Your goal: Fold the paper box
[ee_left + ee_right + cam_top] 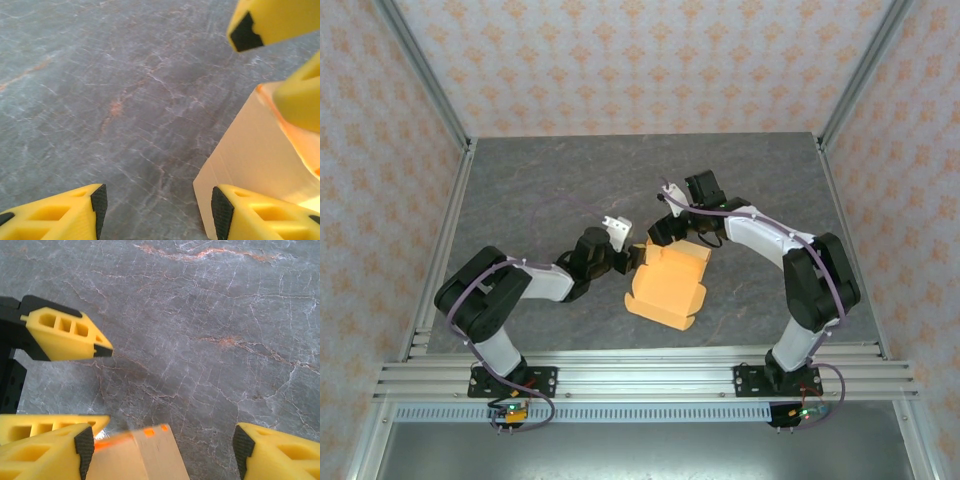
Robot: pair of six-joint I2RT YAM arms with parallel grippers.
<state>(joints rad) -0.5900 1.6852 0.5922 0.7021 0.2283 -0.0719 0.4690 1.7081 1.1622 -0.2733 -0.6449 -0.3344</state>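
Note:
The paper box (665, 287), tan-orange and partly folded, lies at the table's middle. My left gripper (628, 262) stands open at its left edge. In the left wrist view the left gripper (160, 207) has bare table between its pads, and its right finger (250, 212) rests by the pale box wall (250, 155). My right gripper (670, 233) hovers open over the box's far edge. In the right wrist view a corner of the box (145, 455) pokes up between the open fingers of the right gripper (164, 447), nearer the left pad and touching neither.
Grey marbled table (550, 190) with metal frame posts along both sides and a rail at the near edge (640, 375). The left gripper's yellow fingers (65, 335) appear in the right wrist view, close to the right gripper.

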